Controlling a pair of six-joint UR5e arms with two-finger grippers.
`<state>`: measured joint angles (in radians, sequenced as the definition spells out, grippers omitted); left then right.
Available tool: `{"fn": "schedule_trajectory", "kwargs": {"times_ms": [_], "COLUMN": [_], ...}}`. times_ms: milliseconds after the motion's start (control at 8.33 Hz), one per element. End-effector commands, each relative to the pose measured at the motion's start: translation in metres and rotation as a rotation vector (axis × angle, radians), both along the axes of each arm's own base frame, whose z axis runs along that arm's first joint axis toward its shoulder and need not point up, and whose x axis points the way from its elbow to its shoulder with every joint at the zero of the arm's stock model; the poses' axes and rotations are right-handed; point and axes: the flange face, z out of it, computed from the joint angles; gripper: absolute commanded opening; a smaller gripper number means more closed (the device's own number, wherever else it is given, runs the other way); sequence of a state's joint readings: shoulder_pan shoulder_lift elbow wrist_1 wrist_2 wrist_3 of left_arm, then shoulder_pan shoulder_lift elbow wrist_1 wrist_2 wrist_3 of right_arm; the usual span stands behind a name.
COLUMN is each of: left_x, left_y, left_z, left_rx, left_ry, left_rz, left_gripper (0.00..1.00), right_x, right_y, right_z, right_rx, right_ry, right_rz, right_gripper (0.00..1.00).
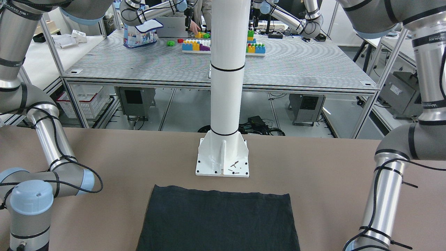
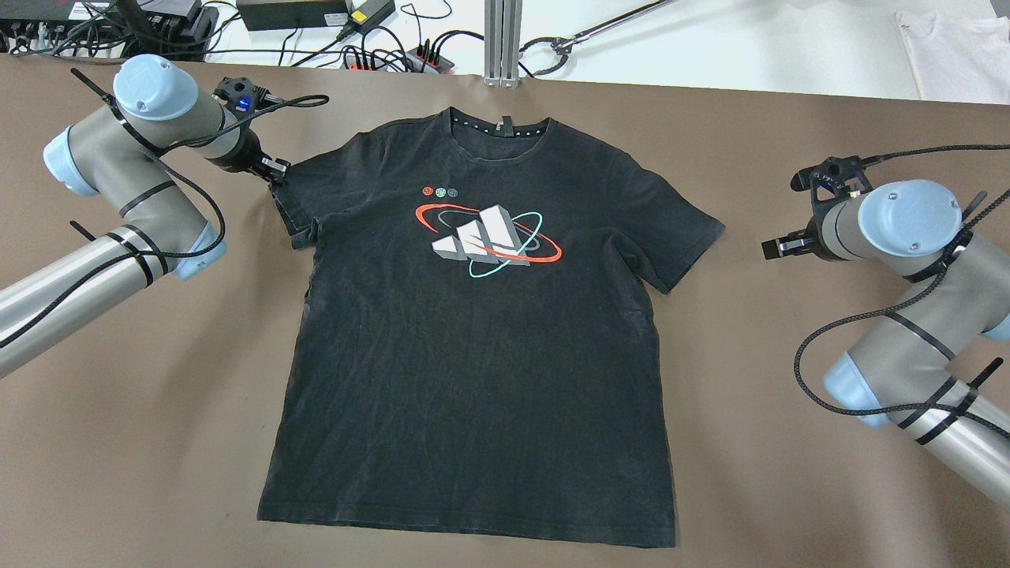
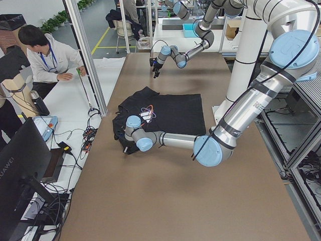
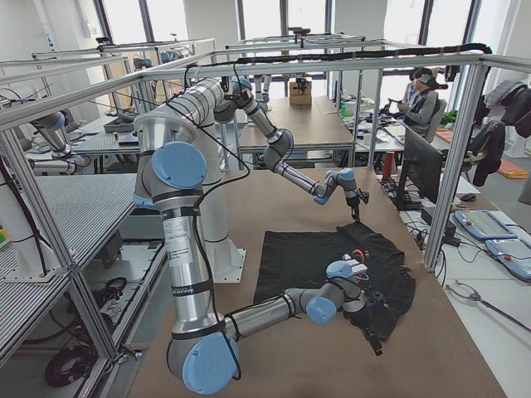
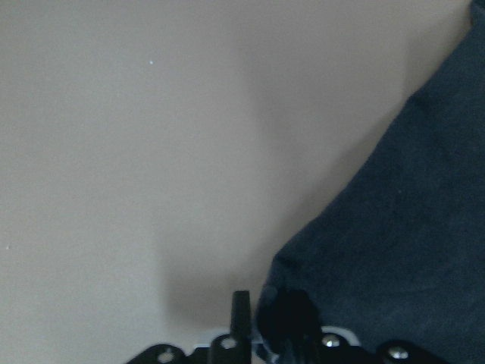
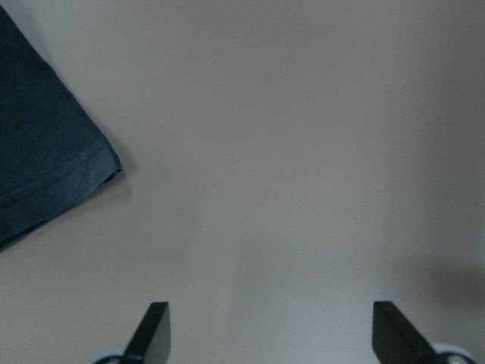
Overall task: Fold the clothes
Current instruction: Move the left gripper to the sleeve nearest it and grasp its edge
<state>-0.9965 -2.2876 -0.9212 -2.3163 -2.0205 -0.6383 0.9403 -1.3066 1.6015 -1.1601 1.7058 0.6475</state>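
Note:
The clothes are a black T-shirt [image 2: 473, 355] with a red, white and teal print on its chest. It lies flat and face up on the brown table [image 2: 118, 442], collar at the far edge. My left gripper [image 2: 274, 169] is at the shirt's left sleeve. In the left wrist view its fingers stand close together, with the sleeve's corner [image 5: 409, 227] between them, not yet pinched. My right gripper [image 2: 777, 247] hovers over bare table beside the other sleeve [image 6: 45, 152]. There the right gripper [image 6: 274, 337] is open and holds nothing.
A white pole [image 1: 226, 69] stands on its base plate [image 1: 223, 162] just behind the shirt's hem [image 1: 217, 219]. Cables and power strips [image 2: 379, 47] run along the table's far edge. A person [image 3: 45, 55] sits at a side desk.

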Motion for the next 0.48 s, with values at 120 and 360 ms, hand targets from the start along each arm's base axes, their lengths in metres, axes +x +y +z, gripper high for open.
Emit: {"fn": "schedule_trajectory", "kwargs": {"times_ms": [120,360], "left_x": [-0.004,-0.007], "left_y": [-0.001,-0.001], "left_z": [-0.003,-0.029], "left_rx": [0.005,0.029], "left_ry": [0.004,0.037], "left_rz": [-0.004,-0.019], "left_gripper": [0.0,0.0], "right_x": [-0.001,0.0], "right_y": [0.0,0.0], "right_z": [0.0,0.0], "right_rx": [-0.001,-0.001], "right_ry": [0.001,-0.001], "right_rz": [-0.002,0.001], "right_gripper": [0.94,0.94]}}
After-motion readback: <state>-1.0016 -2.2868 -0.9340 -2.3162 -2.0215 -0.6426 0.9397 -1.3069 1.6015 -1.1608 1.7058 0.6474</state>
